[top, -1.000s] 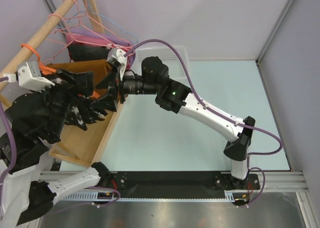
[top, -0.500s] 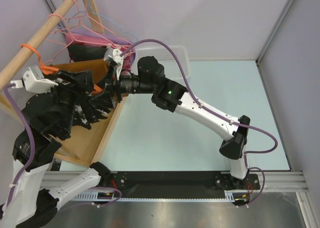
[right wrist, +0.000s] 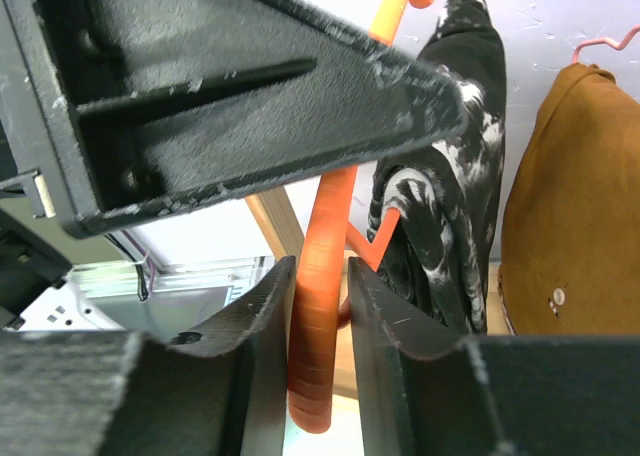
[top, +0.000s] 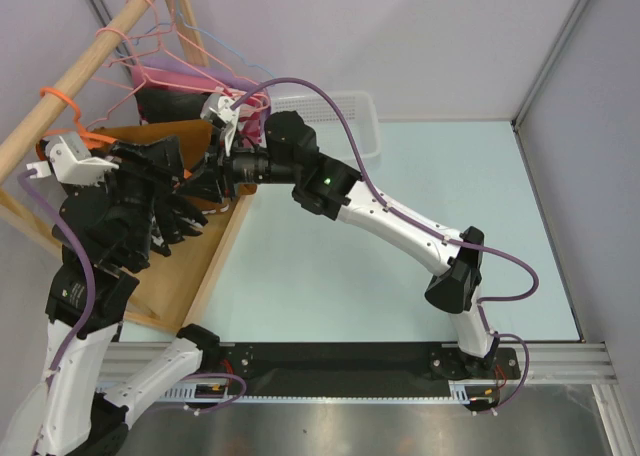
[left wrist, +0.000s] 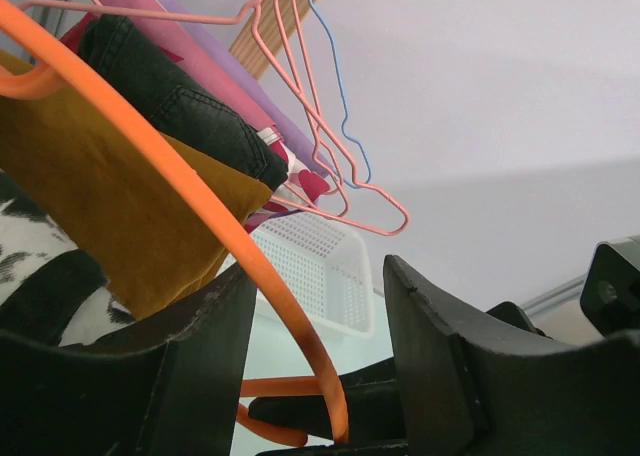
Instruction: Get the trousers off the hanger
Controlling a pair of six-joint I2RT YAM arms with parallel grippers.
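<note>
An orange hanger point(right wrist: 325, 276) carries black trousers with white blotchy print point(right wrist: 440, 176). Rust-brown trousers point(right wrist: 575, 206) with a small button point(right wrist: 557, 297) hang beside them. My right gripper point(right wrist: 318, 296) is still closing around the hanger's lower end, with a small gap left beside the plastic. In the left wrist view the orange hanger point(left wrist: 150, 166) curves down between the fingers of my left gripper point(left wrist: 318, 276), which is open and touches it on neither side. The rust-brown trousers point(left wrist: 110, 206) and printed trousers point(left wrist: 30, 266) point(top: 185, 216) hang to the left. From above, the right gripper point(top: 205, 181) and left gripper meet at the rack.
A wooden rail point(top: 90, 61) holds pink and blue wire hangers point(top: 150, 36) with dark denim point(left wrist: 170, 86) and pink cloth. A white perforated basket point(top: 340, 111) stands behind the right arm. The rack's wooden base point(top: 170, 286) slopes to the front left.
The right arm reached further left and its fingers narrowed around the orange hanger. The left gripper's fingers narrowed around the hanger, and the left arm sank slightly.
</note>
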